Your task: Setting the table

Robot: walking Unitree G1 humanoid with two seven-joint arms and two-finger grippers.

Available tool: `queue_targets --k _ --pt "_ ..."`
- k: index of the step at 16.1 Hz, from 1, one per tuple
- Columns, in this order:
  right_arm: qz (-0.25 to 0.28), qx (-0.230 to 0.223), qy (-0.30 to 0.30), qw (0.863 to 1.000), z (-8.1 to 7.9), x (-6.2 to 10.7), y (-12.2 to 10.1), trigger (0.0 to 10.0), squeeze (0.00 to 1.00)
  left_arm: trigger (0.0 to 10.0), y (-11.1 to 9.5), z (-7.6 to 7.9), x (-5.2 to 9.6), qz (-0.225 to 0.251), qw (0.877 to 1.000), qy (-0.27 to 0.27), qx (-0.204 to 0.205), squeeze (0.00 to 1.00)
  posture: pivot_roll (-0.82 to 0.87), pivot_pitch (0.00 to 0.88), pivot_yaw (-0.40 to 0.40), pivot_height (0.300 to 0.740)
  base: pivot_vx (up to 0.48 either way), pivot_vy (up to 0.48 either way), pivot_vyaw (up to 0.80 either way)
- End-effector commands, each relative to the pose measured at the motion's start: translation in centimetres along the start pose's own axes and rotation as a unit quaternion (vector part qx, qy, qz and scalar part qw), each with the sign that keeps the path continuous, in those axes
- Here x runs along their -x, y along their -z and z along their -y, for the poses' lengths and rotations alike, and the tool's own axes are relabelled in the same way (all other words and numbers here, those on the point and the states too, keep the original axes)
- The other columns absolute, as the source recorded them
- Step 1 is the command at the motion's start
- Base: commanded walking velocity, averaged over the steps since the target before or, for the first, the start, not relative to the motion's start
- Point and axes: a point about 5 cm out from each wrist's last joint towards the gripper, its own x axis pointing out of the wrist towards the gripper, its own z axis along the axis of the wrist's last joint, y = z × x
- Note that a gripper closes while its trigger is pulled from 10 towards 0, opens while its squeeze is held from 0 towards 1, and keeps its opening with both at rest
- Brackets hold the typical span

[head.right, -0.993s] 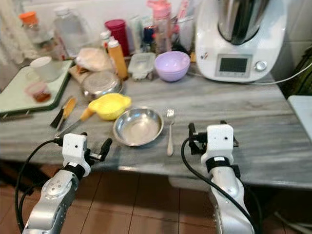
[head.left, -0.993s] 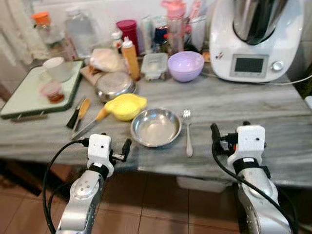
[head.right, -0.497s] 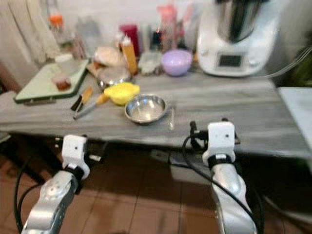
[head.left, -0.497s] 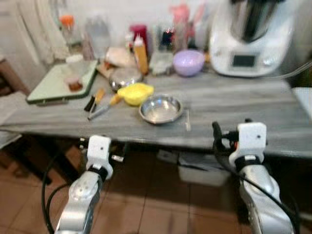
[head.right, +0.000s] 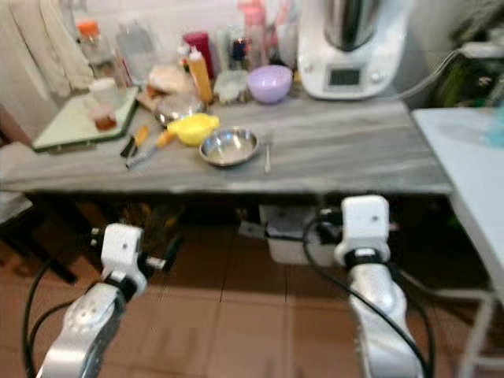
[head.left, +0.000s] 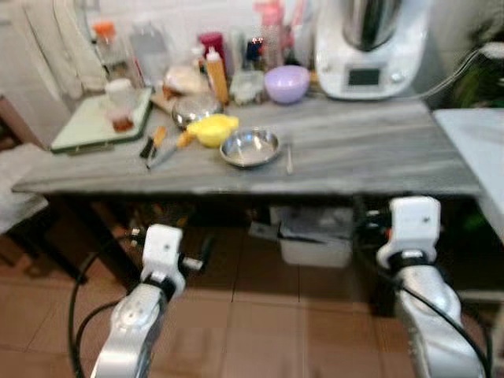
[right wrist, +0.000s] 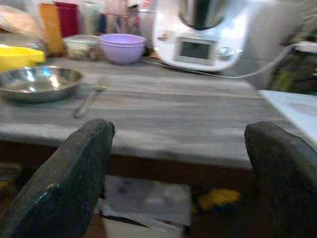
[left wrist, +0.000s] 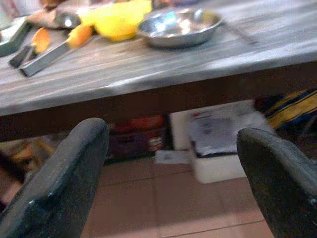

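Note:
A steel bowl sits near the front of the grey marble table, with a fork lying just to its right. A yellow bowl is behind it to the left and a purple bowl stands at the back. My left gripper is open and empty, held out before the table's front edge, over the floor. My right gripper is open and empty too, facing the table edge at about the same height. Both are well short of the tabletop.
A white kitchen machine stands at the back right. A green tray with cups, orange-handled knives and several bottles crowd the left and back. A white box sits under the table. Another white table is on the right.
The camera has backed away from the table, so the table now looks smaller and farther off. Both grippers now hang before its edge. Nothing on the table has moved.

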Motion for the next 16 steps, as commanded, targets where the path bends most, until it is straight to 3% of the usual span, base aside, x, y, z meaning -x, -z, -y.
queue_targets --k 1,8,11,16 --pt "0.008 -0.007 -0.012 1.000 -0.7 0.0 -0.3 10.0 0.00 10.0 0.1 -0.6 0.1 -0.006 1.000 -0.014 -0.004 0.00 -0.09 0.000 0.102 0.740 -0.315 0.000 0.00" --pt "0.009 -0.008 -0.010 1.000 -0.9 -0.1 -0.4 10.0 0.00 10.0 -0.3 -1.2 -0.1 0.001 1.000 -0.009 -0.018 0.00 -0.09 0.000 0.110 0.740 -0.298 0.000 0.00" --pt "0.008 -0.010 -0.009 1.000 -1.1 -0.2 -0.2 10.0 0.00 10.0 -0.6 -0.6 -0.4 0.016 1.000 0.016 -0.020 0.00 -0.09 0.000 0.115 0.740 0.000 0.000 0.00" --pt "0.014 0.008 -0.025 1.000 -1.5 0.5 0.3 10.0 0.00 10.0 -0.6 -0.1 -0.8 0.035 0.999 -0.017 -0.007 0.00 -0.09 0.007 0.119 0.740 0.000 0.000 0.00"
